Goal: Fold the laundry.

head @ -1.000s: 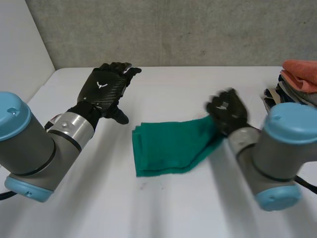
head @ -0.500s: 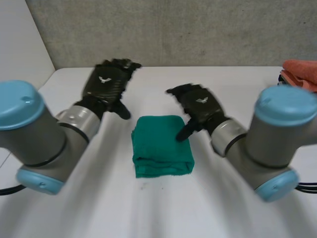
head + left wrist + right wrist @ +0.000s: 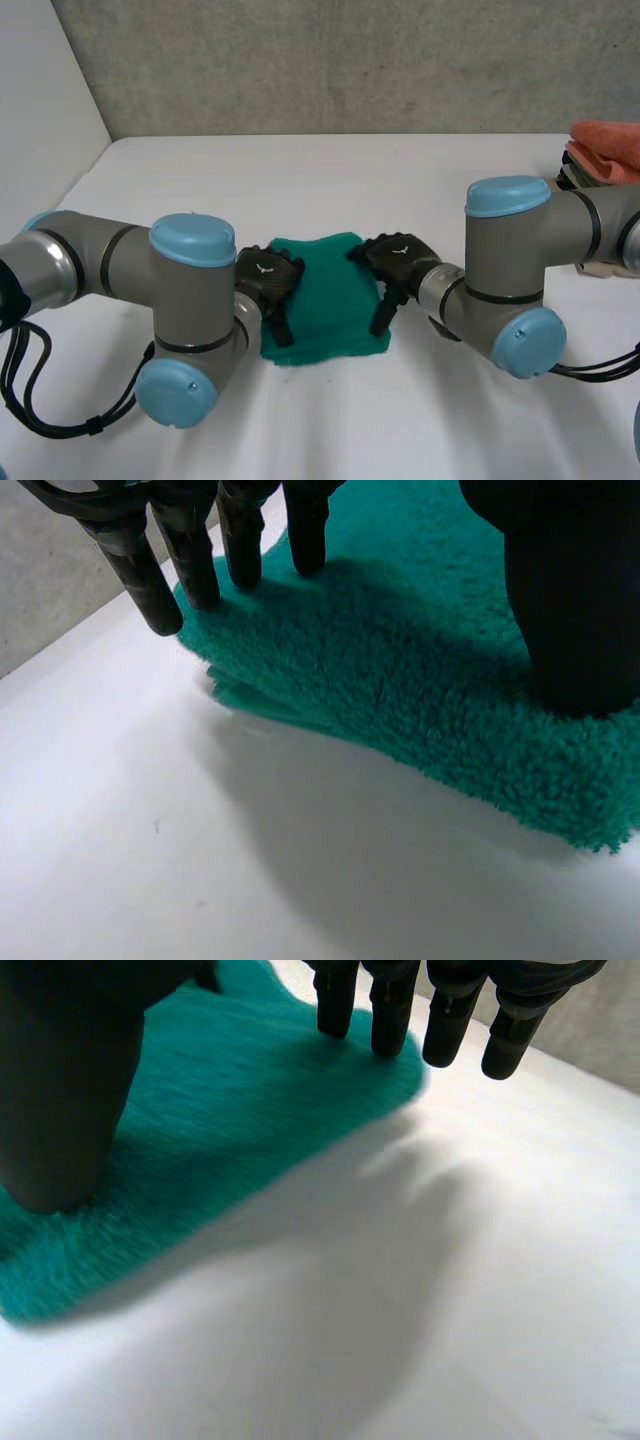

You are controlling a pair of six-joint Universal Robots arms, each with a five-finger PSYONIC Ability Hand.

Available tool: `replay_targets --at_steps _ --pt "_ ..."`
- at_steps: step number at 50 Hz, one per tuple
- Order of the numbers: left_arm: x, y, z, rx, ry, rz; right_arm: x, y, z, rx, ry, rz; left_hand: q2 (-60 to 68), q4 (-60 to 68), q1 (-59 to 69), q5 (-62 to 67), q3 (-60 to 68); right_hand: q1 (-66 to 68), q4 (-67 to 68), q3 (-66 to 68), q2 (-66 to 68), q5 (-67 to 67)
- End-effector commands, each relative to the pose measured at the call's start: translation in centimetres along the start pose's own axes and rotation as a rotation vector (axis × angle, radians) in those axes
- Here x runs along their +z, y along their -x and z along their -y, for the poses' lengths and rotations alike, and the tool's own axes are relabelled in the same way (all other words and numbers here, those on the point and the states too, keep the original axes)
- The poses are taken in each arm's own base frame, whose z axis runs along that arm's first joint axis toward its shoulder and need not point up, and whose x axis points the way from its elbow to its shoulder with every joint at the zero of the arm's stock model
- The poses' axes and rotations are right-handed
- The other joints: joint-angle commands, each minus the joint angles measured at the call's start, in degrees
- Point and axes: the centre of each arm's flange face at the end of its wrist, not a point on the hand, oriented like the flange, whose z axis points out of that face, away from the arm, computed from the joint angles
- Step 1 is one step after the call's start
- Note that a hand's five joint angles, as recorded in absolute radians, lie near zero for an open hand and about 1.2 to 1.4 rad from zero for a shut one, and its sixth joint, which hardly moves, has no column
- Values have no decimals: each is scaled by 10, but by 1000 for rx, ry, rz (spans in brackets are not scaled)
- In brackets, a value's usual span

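Note:
A green towel [image 3: 325,300] lies folded into a small square at the middle of the white table [image 3: 320,420]. My left hand [image 3: 265,283] rests flat on the towel's left edge, fingers straight. In the left wrist view its fingers [image 3: 190,560] press the fluffy green towel [image 3: 400,680] beside a layered fold. My right hand [image 3: 400,265] lies flat on the towel's right edge. In the right wrist view its straight fingertips [image 3: 390,1020] touch the far corner of the towel [image 3: 230,1110] and the thumb sits on the cloth.
A stack of folded cloths [image 3: 600,160], orange on top, stands at the table's right edge. A grey concrete wall [image 3: 340,60] runs behind the table. Bare white table lies in front of the towel and to its left.
The right hand carried the towel's right part over to the left, let go, and the towel became a small square. Both hands then came down flat onto its left and right edges.

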Motion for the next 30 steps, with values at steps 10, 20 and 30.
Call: replay_targets --at_steps 10,20,30 --pt "-55 57 103 -36 -375 -90 -48 16 24 -169 -239 -136 7 8 15 -2 3 -35 -25 -24 -26 -25" --pt "-86 61 123 -225 -481 -462 -56 67 -22 -210 -270 -19 0 1 8 -9 -3 -35 -25 -24 -26 -25" --pt "-97 63 127 -250 -500 -519 -29 72 -45 -290 -272 -24 0 1 8 -9 -3 -18 -8 -7 -9 -7"
